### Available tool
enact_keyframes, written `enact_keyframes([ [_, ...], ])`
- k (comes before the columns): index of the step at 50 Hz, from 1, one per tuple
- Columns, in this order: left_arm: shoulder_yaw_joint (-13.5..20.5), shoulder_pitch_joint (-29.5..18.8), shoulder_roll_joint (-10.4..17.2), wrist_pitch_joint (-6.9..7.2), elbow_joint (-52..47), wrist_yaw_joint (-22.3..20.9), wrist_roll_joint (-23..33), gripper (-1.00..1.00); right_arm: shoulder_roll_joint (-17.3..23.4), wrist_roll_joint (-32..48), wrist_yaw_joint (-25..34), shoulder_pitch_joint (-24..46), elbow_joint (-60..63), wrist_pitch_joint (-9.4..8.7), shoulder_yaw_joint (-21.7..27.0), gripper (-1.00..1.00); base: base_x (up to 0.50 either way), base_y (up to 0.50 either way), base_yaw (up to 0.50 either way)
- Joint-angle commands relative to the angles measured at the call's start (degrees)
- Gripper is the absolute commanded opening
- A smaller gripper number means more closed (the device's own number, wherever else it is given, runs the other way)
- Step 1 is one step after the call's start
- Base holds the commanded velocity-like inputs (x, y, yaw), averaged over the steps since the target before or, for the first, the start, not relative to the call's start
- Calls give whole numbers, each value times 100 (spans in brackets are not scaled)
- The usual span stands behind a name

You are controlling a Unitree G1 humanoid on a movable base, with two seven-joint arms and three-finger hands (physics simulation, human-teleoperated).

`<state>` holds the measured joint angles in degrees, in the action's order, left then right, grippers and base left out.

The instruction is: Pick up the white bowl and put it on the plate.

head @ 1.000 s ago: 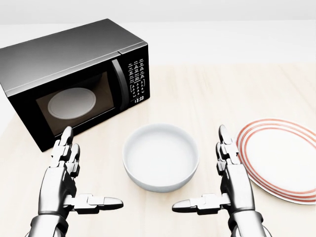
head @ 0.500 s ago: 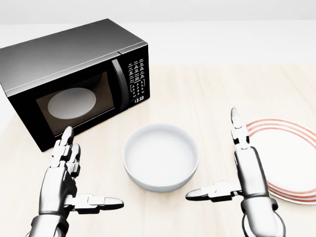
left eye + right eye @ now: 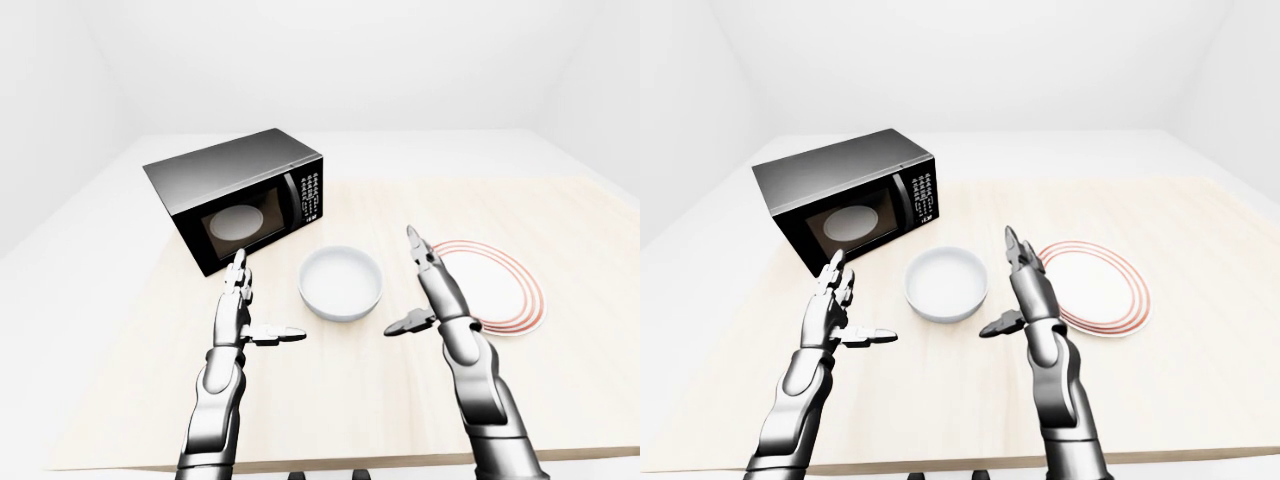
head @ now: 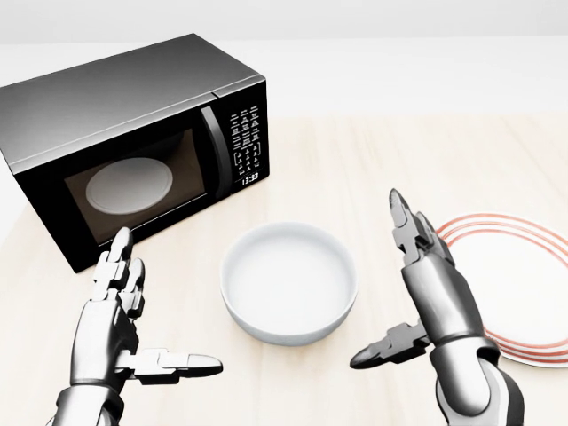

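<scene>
Two silver robot hands hover palm-inward over a pale wooden tabletop (image 4: 373, 160), one on each side of a white bowl (image 4: 288, 282). The left hand (image 4: 120, 319) sits at the lower left of the head view, its fingers (image 4: 117, 262) straight and pointing up the view, thumb stretched sideways toward the bowl, so the hand is spread wide and holds nothing. The right hand (image 4: 426, 293) stands at the lower right, leaning slightly toward the bowl, fingers long and straight, thumb angled down and left; it too is spread wide and empty. Neither hand touches the bowl.

The bowl rests upright on the tabletop between the hands, empty. A white plate (image 4: 524, 293) with red rings lies flat to the right, partly hidden by the right hand. A black microwave (image 4: 133, 146), door closed, stands at the upper left, well apart from the bowl.

Compared with half a second ago, the right hand has shifted left, closer to the bowl, its thumb dropping lower. The left hand, bowl and plate are unchanged.
</scene>
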<state>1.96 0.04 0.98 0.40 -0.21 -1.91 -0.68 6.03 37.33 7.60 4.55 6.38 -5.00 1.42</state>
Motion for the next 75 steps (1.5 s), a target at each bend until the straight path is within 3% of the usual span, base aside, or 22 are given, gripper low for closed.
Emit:
enact_keyframes([
  [1, -1, -2, 0, 4, 3, -1, -1, 100, 103, 669, 454, 65, 115, 0, 63, 100, 0, 0, 0],
  [34, 0, -2, 1, 19, -11, -2, 0, 100, 42, 2366, 1344, 135, 384, 587, -281, 100, 0, 0, 0],
  [44, 1, -2, 0, 17, -11, 0, -2, 100, -35, 2887, 1887, 339, 556, 709, -458, 100, 0, 0, 0],
  [51, 1, -2, 1, 16, -11, 0, 0, 100, 0, 3139, 2140, 401, 401, 1000, -521, 100, 0, 0, 0],
  [61, 0, -3, 1, 15, -10, -3, -1, 100, 21, 3122, 3064, 729, 388, 1000, -480, 100, 0, 0, 0],
  [75, 0, -2, 1, 19, -11, -2, 0, 100, 9, 3127, 3240, 1135, 162, 1000, -478, 100, 0, 0, 0],
])
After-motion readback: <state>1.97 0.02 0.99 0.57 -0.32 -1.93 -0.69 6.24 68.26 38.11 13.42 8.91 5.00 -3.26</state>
